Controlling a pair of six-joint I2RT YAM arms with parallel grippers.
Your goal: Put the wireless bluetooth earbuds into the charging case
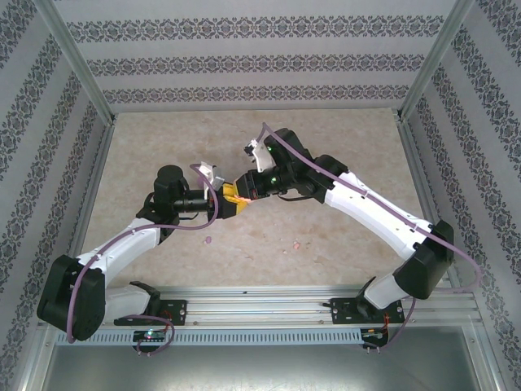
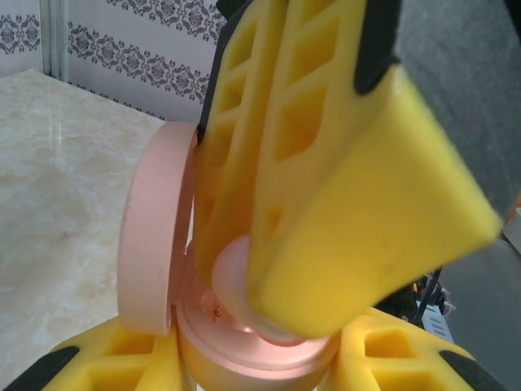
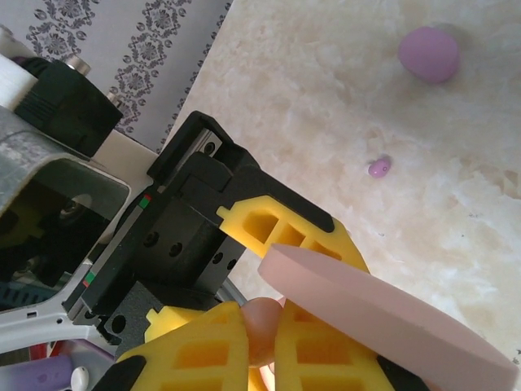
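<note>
At table (image 1: 342, 147) centre, fingers (image 3: 195, 354) hold earbud (image 3: 260, 330) at case (image 3: 383, 318).

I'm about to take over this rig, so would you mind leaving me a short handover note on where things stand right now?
Left gripper: shut on the pink charging case, lid open.
Right gripper: shut on a pale pink earbud, pressed at the case's base; I cannot tell whether it is seated.
On the table: a tiny purple piece, a larger purple piece, a small pink piece.
Done: case open, one bud brought to it.
Left: seat it, release, fetch the rest.
</note>
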